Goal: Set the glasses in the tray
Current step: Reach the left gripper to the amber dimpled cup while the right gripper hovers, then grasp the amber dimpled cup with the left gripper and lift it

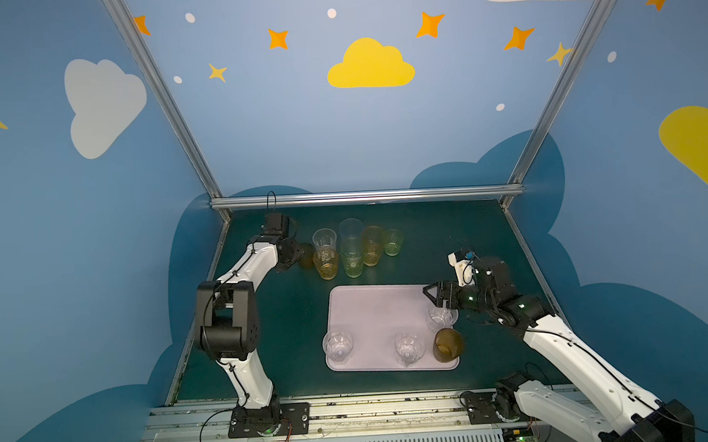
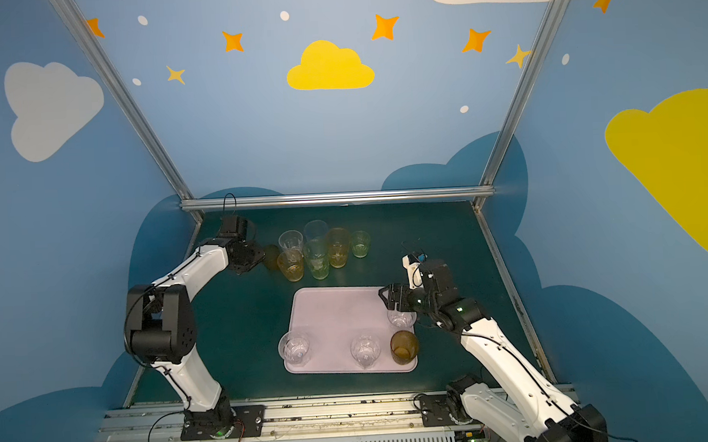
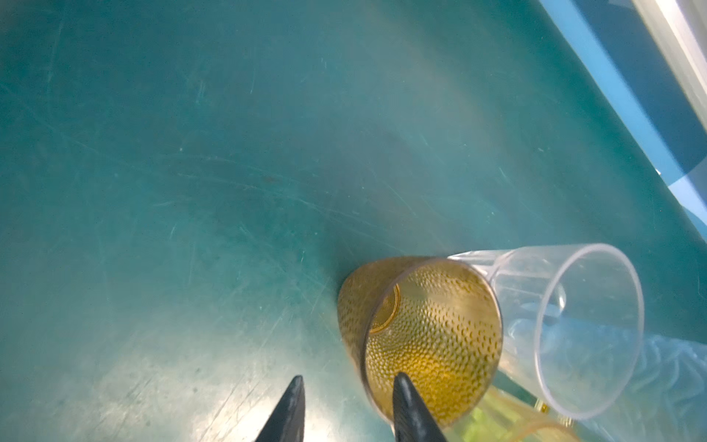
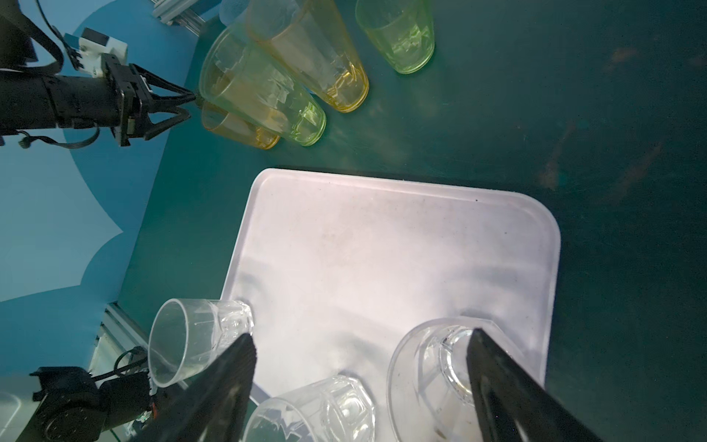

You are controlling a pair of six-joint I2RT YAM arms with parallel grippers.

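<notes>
Left gripper, jaws open, straddles the rim of an amber glass on the bench. Right gripper, jaws wide apart, hangs over the tray, which holds 4 glasses.

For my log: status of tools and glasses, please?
Left tool open astride brown glass rim. Right tool open above tray. Clear glass beside brown one.

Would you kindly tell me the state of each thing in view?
tray, partly filled
four glasses in it, upright
dimpled amber glass, upright, outside tray
six clustered glasses, upright, outside tray
left gripper, open, astride dimpled glass's rim
right gripper, open, above a clear glass
</notes>
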